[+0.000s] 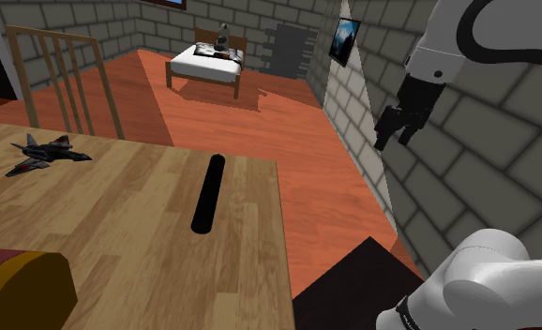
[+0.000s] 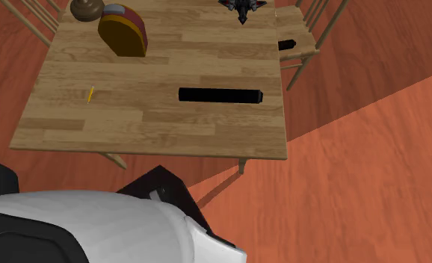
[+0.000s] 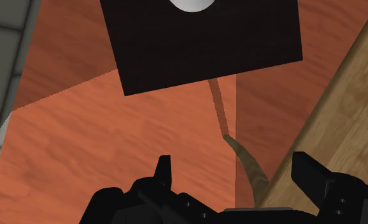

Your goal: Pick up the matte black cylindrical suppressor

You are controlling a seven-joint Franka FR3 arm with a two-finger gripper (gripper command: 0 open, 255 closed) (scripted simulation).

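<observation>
Suppressor (image 1: 207,194), a black cylinder, lies flat on the wooden table (image 1: 119,244), long axis parallel to the table edge nearest the stand (image 1: 353,281), well to the shoulder view's left of (and lower than) the gripper (image 1: 391,131), which hangs beyond that edge, fingers apart.

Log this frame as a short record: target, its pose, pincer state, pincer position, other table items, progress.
target: black cylinder
pose: lying flat on the wooden table, nothing touching it
pincer: open, empty
pincer position: raised, off the table, over the floor by the stone wall, at the shoulder view's right
other items: toy jet, apart from the cylinder, toward the shoulder view's left
progress: cylinder not yet grasped
</observation>
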